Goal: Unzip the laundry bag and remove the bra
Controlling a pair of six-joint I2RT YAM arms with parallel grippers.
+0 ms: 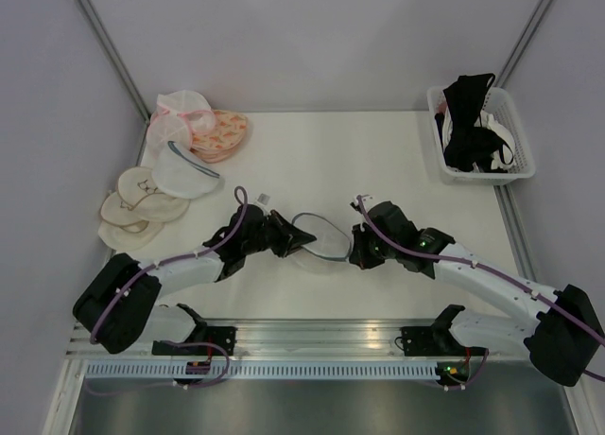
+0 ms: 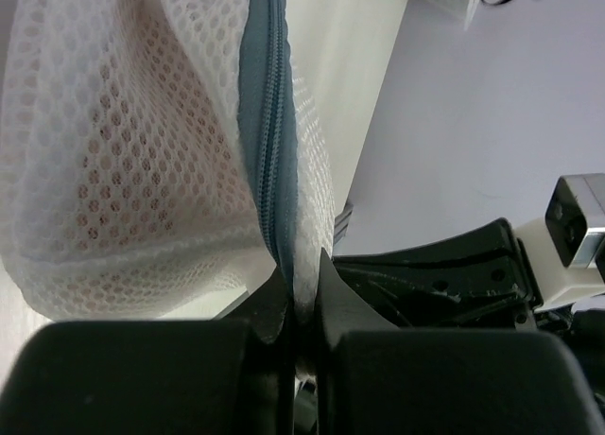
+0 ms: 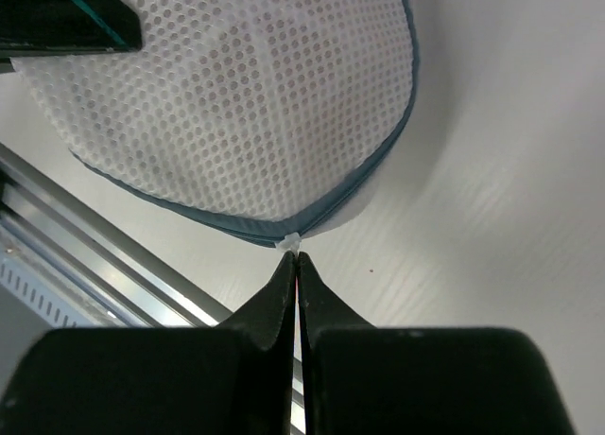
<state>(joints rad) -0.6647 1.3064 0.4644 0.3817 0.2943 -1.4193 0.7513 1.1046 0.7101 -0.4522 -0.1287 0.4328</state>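
Note:
The laundry bag (image 1: 323, 236), white mesh with a grey-blue zipper rim, hangs between my two grippers just above the table's middle. My left gripper (image 1: 295, 237) is shut on the bag's left edge. In the left wrist view its fingers (image 2: 301, 268) pinch the mesh beside the zipper (image 2: 267, 123), which is closed here. My right gripper (image 1: 357, 247) is at the bag's right edge. In the right wrist view it (image 3: 295, 257) is shut on the small white zipper pull (image 3: 292, 238) at the rim (image 3: 359, 184). A pink tint of the bra (image 2: 113, 161) shows through the mesh.
A white basket (image 1: 487, 177) of black bras stands at the far right. At the far left lie a pink mesh pouch (image 1: 180, 112), an orange patterned bra (image 1: 225, 132), another white mesh bag (image 1: 184, 172) and cream padded cups (image 1: 132, 210). A metal rail (image 1: 312, 336) runs along the near edge.

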